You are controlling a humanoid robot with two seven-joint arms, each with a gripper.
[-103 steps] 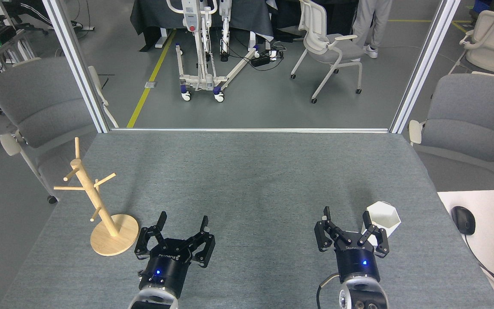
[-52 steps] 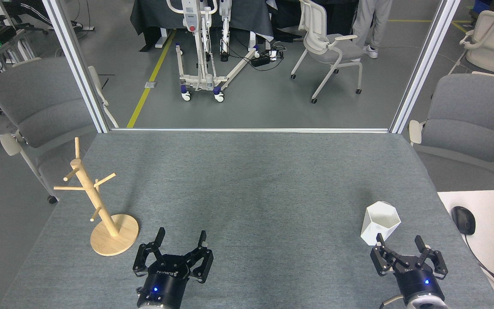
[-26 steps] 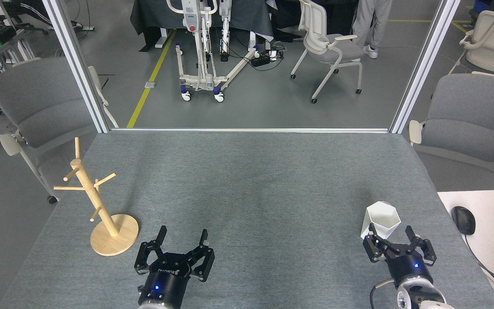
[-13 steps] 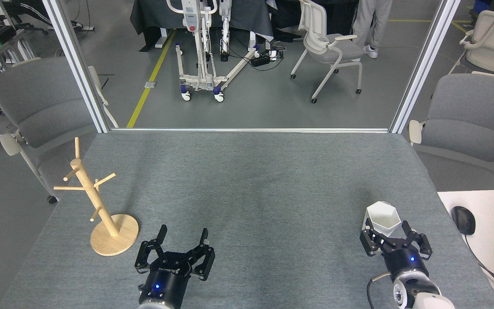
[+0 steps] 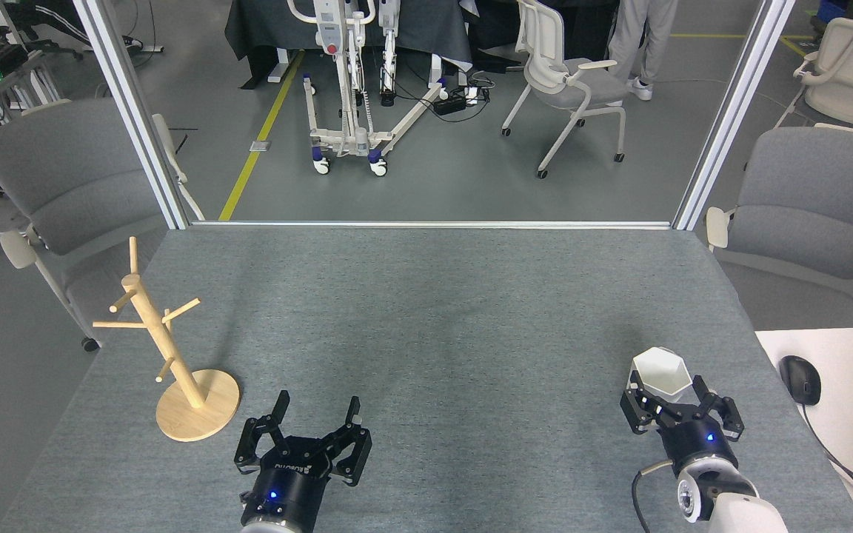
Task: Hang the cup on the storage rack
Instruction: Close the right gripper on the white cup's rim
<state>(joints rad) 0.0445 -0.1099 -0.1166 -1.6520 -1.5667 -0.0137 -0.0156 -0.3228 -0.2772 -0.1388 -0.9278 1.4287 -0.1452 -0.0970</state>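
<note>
Right gripper [image 5: 677,396] at the faceted matte white cup [image 5: 661,372]

Its black fingers spread wide around the cup's lower body, gripping nothing, on the grey felt table [image 5: 426,311]. The left gripper [image 5: 313,422] hovers open and empty beside the light wooden peg rack [image 5: 167,348].

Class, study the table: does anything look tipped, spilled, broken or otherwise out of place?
Nothing stands out. The cup stands upright on the grey table near its right edge, with the open right gripper at its near side. The storage rack stands on its round base at the left, pegs bare. The left gripper is open, holding nothing.
</note>
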